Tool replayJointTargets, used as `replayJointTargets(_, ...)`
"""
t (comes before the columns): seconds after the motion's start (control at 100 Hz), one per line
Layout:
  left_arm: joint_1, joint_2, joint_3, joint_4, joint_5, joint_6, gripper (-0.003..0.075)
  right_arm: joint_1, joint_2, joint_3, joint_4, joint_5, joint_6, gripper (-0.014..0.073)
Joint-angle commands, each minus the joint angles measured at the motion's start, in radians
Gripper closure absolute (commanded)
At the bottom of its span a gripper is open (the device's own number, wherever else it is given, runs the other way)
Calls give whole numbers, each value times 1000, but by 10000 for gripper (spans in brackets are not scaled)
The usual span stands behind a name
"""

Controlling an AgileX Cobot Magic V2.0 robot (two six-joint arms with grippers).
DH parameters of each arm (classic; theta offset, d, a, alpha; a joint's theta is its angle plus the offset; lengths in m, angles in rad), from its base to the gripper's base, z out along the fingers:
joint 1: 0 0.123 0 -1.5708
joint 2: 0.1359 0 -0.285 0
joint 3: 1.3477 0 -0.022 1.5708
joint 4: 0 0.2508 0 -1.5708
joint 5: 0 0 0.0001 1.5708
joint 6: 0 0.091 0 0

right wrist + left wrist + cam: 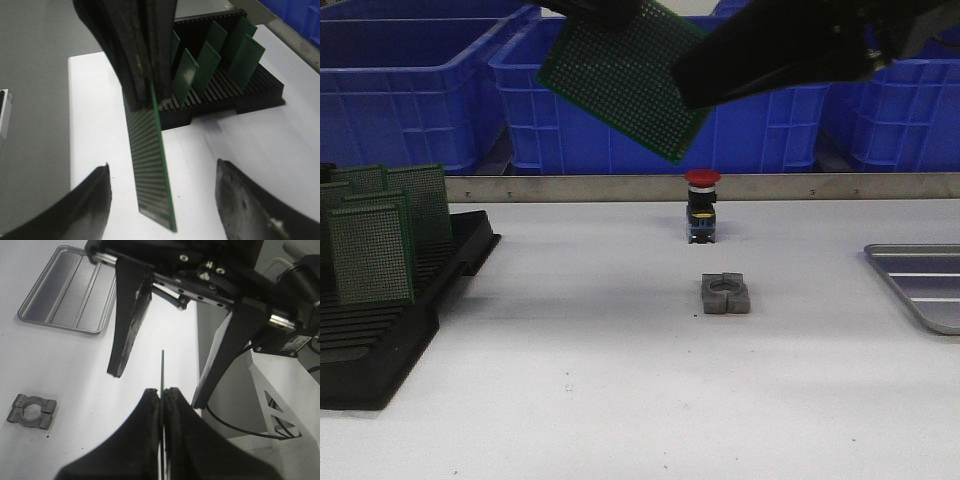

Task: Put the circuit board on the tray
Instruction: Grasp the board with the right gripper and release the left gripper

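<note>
High over the table in the front view, a green perforated circuit board (625, 80) hangs tilted; the ribbed grey metal tray (920, 285) lies far right, nearer the right arm. Left wrist: left gripper (161, 395) pinches the thin board edge-on, with the right gripper's (160, 380) fingers spread either side. Right wrist: wide open (handover looks likely), black slotted rack (225, 100) behind.

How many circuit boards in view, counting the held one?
7. One circuit board is shut in the left gripper, held in the air above the table. Six more stand upright in the black rack. Others could be hidden behind the gripper.
</note>
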Motion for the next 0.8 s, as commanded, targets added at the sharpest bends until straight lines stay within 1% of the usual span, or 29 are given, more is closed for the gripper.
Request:
replayJointTargets(0.0, -8, -43, -32, -80, 51, -8, 741, 8, 2, -39, 93, 58, -11, 148)
replayJointTargets(0.05, -8, -43, -32, -80, 51, -8, 740, 8, 11, -39, 111, 70, -11, 193)
replayJointTargets(0.12, -8, -43, -32, -80, 51, -8, 740, 8, 15, -39, 126, 79, -11, 291)
replayJointTargets(0.17, -8, -43, -32, -80, 51, -8, 740, 8, 15, -39, 127, 83, -11, 382)
replayJointTargets(0.26, -8, -43, -32, -80, 43, -8, 740, 8, 15, -39, 128, 85, -11, 523)
replayJointTargets(0.36, -8, -43, -32, -80, 35, -8, 724, 8, 15, -39, 128, 85, -11, 631)
replayJointTargets(0.4, -8, -43, -32, -80, 33, -8, 688, 8, 15, -39, 128, 85, -11, 662)
replayJointTargets(0.43, -8, -43, -32, -80, 33, -8, 653, 8, 15, -39, 128, 85, -11, 665)
replayJointTargets(0.48, -8, -43, -32, -80, 33, -8, 569, 8, 15, -39, 128, 86, -11, 662)
replayJointTargets(0.58, -8, -43, -32, -80, 24, -8, 353, 8, 15, -39, 128, 89, -10, 662)
replayJointTargets(0.65, -8, -43, -33, -78, 2, -8, 247, 8, 15, -38, 128, 90, 6, 662)
replayJointTargets(0.72, -1, -43, -35, -75, -33, -8, 199, 7, 15, -37, 126, 94, 72, 662)
replayJointTargets(0.79, 26, -43, -49, -72, -84, -6, 195, 3, 15, -37, 117, 94, 185, 662)
